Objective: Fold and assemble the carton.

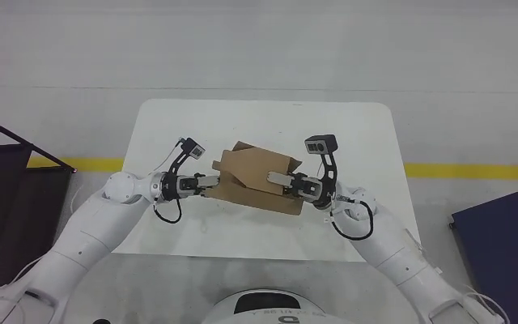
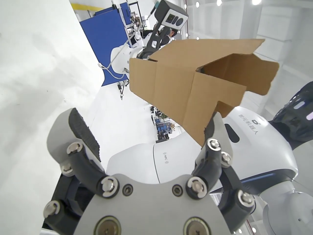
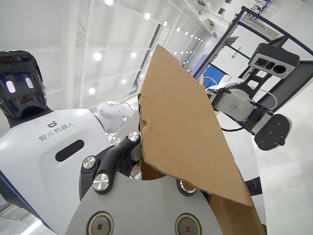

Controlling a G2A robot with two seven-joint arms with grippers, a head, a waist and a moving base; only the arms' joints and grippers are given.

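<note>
Brown cardboard carton (image 1: 251, 185) was mid-table between left gripper (image 1: 202, 185) and right gripper (image 1: 282, 183), blocking straight path across; passing room lay over white table (image 1: 259, 121) beyond it.

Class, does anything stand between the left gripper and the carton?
Nothing visible does. The left gripper has its jaws open, and a corner of the carton lies right at one of them.

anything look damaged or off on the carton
Yes: the carton has a small dent and a ragged corner on its edge beside the right tool. Otherwise it is only half-folded, flaps open.
</note>
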